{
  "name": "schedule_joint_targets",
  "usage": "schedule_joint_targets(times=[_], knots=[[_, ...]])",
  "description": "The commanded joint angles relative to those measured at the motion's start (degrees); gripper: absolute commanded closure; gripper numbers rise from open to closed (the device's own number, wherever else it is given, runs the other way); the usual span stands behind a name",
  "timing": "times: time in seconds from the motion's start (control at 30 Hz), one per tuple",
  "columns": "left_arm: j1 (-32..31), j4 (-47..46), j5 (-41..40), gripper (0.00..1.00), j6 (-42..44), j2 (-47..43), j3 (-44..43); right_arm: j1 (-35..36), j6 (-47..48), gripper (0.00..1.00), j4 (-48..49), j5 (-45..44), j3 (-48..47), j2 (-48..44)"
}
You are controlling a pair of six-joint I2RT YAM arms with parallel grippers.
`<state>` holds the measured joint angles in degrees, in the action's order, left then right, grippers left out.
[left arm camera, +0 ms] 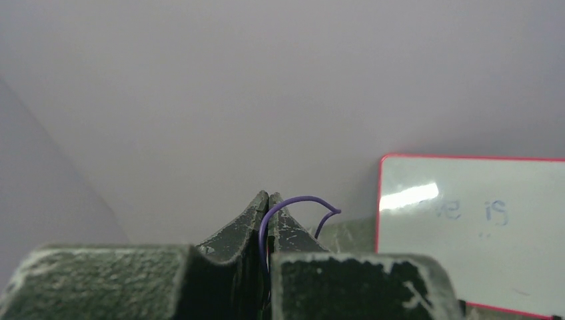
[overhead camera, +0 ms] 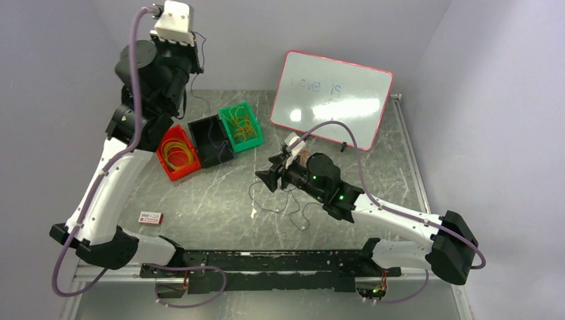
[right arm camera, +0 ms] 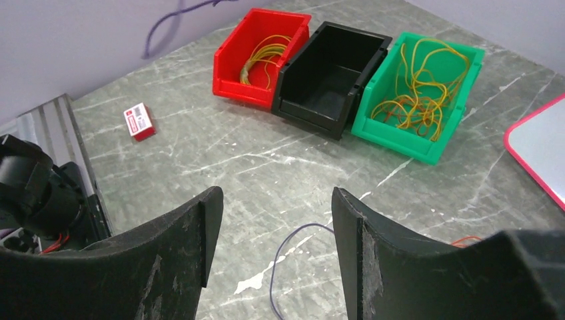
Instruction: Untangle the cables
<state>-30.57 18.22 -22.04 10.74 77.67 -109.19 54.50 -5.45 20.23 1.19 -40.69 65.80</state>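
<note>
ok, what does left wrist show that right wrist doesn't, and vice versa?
Left wrist only: left fingers shut on a purple cable end, and the writing on the whiteboard.
Right wrist only: red bin with yellow cables, black bin, green bin with yellow-orange cables, red-and-white box, right fingers open above a purple cable loop on the table.
Both: the whiteboard, only its red-rimmed corner in right wrist, and some purple cable.
</note>
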Motion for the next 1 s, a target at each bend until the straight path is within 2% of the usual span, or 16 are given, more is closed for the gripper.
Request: schedule_joint_targets(times=[0.0,0.2,0.53,0.97], knots=[[0.42,-2.36,-6.37,0.93,2.14,0.97,2.92,0.23,-0.40,0.36,1.21,-0.69,0.99,0.98],[1.60,-4.93,-5.81,0.93,2.11,1.72,8.02,0.20,-2.54,0.36,2.89,0.75,1.87,2.64],[8.13,-10.27,-1.16,0.93,-1.02,3.51,15.89,0.26,-3.06,0.36,2.77,1.29,2.61,3.24],[11.38,-11.11,1.12,0.93,-1.89,4.98,14.93,0.17,-3.68,0.36,3.04,1.10,3.42,3.55]])
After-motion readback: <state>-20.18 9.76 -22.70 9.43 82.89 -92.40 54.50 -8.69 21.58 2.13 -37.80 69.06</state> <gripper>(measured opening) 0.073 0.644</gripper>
